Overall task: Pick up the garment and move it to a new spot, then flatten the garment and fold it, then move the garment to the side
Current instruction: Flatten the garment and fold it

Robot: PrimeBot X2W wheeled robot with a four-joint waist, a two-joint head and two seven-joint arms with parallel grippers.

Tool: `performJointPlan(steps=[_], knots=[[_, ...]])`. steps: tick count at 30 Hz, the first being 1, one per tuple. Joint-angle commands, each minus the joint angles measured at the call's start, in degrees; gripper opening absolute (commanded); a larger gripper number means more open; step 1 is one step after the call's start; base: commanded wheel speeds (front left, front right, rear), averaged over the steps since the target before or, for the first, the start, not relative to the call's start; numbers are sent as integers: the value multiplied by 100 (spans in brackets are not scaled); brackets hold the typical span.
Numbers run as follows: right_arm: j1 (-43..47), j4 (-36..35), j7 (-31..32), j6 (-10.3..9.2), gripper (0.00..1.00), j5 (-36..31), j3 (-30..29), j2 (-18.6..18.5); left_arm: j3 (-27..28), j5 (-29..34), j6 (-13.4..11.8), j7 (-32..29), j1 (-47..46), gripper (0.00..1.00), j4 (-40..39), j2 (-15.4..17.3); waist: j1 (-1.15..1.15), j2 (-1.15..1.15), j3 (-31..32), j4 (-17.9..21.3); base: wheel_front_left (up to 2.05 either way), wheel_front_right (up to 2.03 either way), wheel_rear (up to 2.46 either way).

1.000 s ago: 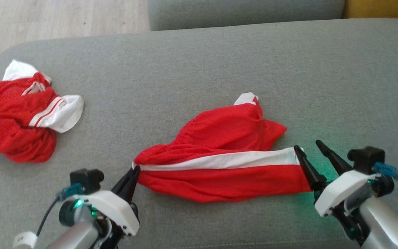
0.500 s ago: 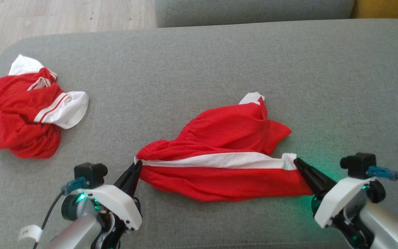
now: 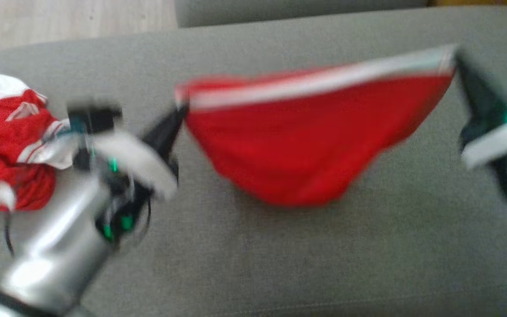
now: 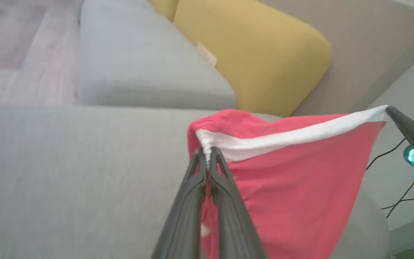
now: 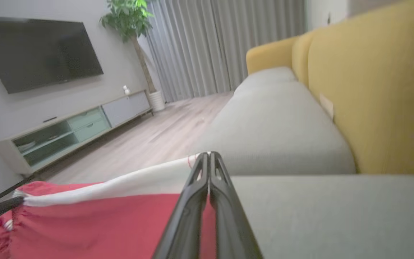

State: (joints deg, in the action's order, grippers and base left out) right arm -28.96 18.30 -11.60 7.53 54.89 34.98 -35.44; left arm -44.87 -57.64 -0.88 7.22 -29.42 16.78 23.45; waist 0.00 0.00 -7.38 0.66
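Shorts [image 3: 306, 145] seem light and floppy to us, sagging between left gripper [image 4: 207, 153] and right gripper [image 5: 208, 155], these 2 pinching the ends of the white stripe [image 4: 282, 138].

Head view: high above, facing down on the grey sofa seat [image 3: 280, 264], blurred
Left wrist view: close along the left gripper [image 4: 208, 153], yellow backrest [image 4: 257, 54] at upper right
Right wrist view: close along the right gripper [image 5: 209, 155], television [image 5: 38, 50] at upper left
Shared: red garment [image 3: 306, 145], all three views
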Motion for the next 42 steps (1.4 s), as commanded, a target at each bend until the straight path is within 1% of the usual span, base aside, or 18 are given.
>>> performJointPlan(steps=[1,3,5,8,12,13,15,18,21,22,24,28,30,34,35,36,37,42], knots=[[-534,-159,-8,-4,0,35,-154,-251,380,-30,55,-146,-807,0,-271,171,0,0,-237,152,0,0,0],[-1135,-21,31,-4,0,-18,-313,-332,473,-61,106,-420,-1474,0,-300,85,0,0,-440,250,0,0,0],[-1774,222,56,-4,0,-130,-421,-377,517,66,107,-614,-2227,0,-159,-30,0,0,-671,347,0,0,0],[-2741,703,-51,-4,0,-401,-597,-325,538,309,261,-636,-3357,0,269,-358,0,0,-991,497,0,0,0],[-3910,1276,-277,-4,0,-858,-982,-137,516,747,490,-110,-4647,0,1127,-927,0,0,-1314,679,0,0,0],[-4304,1348,-319,-4,0,-1046,-1114,-61,521,928,556,290,-5125,0,1550,-1206,0,0,-1457,727,0,0,0],[-4534,1301,-333,-4,0,-1160,-1202,-27,558,1019,623,558,-5434,0,1910,-1439,0,0,-1606,756,0,0,0],[-4487,993,-337,-4,0,-1199,-1217,56,546,1094,730,714,-5476,0,2379,-1594,0,0,-1761,823,0,0,0],[-4063,597,-338,-4,0,-1123,-1193,77,446,1161,794,760,-5167,0,2731,-1625,0,0,-1882,823,0,0,0],[-3617,356,-339,-4,0,-1063,-1189,81,432,1223,816,771,-4852,0,2821,-1593,0,0,-1923,798,0,0,0],[-3088,104,-339,-4,0,-1046,-1275,76,529,1308,827,774,-4404,0,2711,-1557,0,0,-1913,737,0,0,0],[-1754,-398,-339,-4,0,-1111,-1728,146,536,1614,834,776,-3208,0,2117,-1451,0,0,-1713,566,0,0,0],[-1031,-633,-339,-4,0,-1165,-2030,200,648,1726,835,776,-2534,0,1767,-1413,0,0,-1540,476,0,0,0],[453,-1127,-340,-4,0,-1229,-2559,438,794,2215,836,776,-1216,0,1113,-1344,0,0,-1137,335,0,0,0],[797,-1286,-340,-4,0,-1216,-2639,501,810,2357,836,777,-910,0,983,-1330,0,0,-1045,313,0,0,0],[797,-1286,-340,-4,0,-1216,-2639,501,810,2357,836,777,-910,0,983,-1330,0,0,-1045,313,0,0,0],[1135,-1434,-340,-4,0,-1189,-2713,563,853,2486,836,777,-622,0,862,-1331,0,0,-943,288,0,0,0],[2506,-2087,-340,-4,0,-1084,-2894,758,1232,3016,781,777,635,0,303,-1412,0,0,-485,247,0,0,0]])
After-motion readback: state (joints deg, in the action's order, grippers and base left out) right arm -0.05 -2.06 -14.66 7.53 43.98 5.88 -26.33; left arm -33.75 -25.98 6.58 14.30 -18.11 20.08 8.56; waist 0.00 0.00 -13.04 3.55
